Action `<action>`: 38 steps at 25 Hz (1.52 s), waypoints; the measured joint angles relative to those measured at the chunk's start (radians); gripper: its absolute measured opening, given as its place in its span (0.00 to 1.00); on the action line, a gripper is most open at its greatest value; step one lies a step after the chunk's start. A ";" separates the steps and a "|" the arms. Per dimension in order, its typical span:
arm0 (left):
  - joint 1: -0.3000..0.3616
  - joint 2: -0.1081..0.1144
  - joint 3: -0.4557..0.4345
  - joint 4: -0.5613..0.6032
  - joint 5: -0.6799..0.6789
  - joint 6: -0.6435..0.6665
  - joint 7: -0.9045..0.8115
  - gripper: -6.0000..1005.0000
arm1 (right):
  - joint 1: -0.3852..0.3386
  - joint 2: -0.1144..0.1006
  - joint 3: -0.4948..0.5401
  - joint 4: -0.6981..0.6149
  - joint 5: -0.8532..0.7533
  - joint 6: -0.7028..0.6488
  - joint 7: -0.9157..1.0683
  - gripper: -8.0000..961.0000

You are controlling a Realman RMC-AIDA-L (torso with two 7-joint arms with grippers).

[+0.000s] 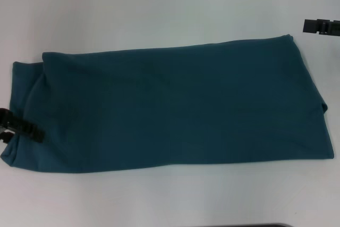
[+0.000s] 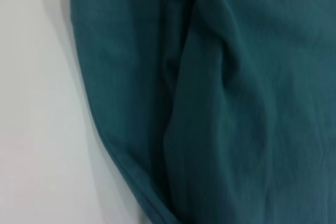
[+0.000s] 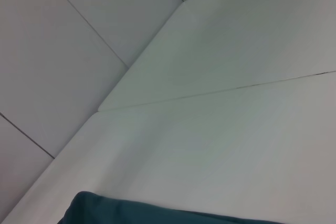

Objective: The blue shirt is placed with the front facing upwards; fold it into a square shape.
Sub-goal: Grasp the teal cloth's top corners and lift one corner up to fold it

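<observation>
The blue shirt (image 1: pixel 175 104) lies on the white table as a long folded band running left to right, plain teal side up; no lettering or collar shows. My left gripper (image 1: pixel 16 126) is at the shirt's left end, low on the cloth near its front corner. The left wrist view shows the shirt's layered folds (image 2: pixel 236 103) and an edge against the table close up. My right gripper (image 1: pixel 321 26) is at the far right edge of the head view, above and apart from the shirt's back right corner. The right wrist view shows only a sliver of the shirt (image 3: pixel 131 212).
The white table (image 1: pixel 159 9) extends all round the shirt. The right wrist view shows the table's seams and far edge (image 3: pixel 142 72) with grey floor tiles beyond. A dark object shows at the bottom edge of the head view (image 1: pixel 265 225).
</observation>
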 joint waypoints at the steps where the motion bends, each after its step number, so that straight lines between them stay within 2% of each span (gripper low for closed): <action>1: -0.001 -0.001 0.004 0.000 0.000 0.000 0.000 0.86 | 0.001 0.000 0.000 0.000 0.000 0.000 0.000 0.95; 11: -0.008 -0.004 0.006 -0.002 0.001 -0.006 -0.010 0.73 | 0.003 0.000 0.000 0.000 0.000 0.001 0.000 0.95; 16: -0.008 -0.002 0.003 -0.002 0.002 -0.009 -0.012 0.48 | 0.003 0.000 0.000 0.000 0.000 0.001 -0.002 0.95; 25: -0.001 -0.001 0.005 0.002 0.003 -0.023 -0.013 0.27 | 0.003 0.000 0.000 0.002 0.000 0.001 -0.001 0.95; 30: 0.002 0.000 0.002 0.001 0.004 -0.034 -0.013 0.05 | 0.003 0.000 0.000 0.005 0.001 0.000 -0.002 0.95; 33: 0.008 0.004 0.001 -0.003 0.008 -0.034 -0.011 0.04 | 0.003 0.001 0.000 0.007 0.002 0.001 -0.002 0.95; 38: 0.015 0.014 -0.001 -0.004 0.003 -0.033 -0.006 0.04 | 0.003 0.006 0.000 0.008 0.002 0.003 -0.003 0.83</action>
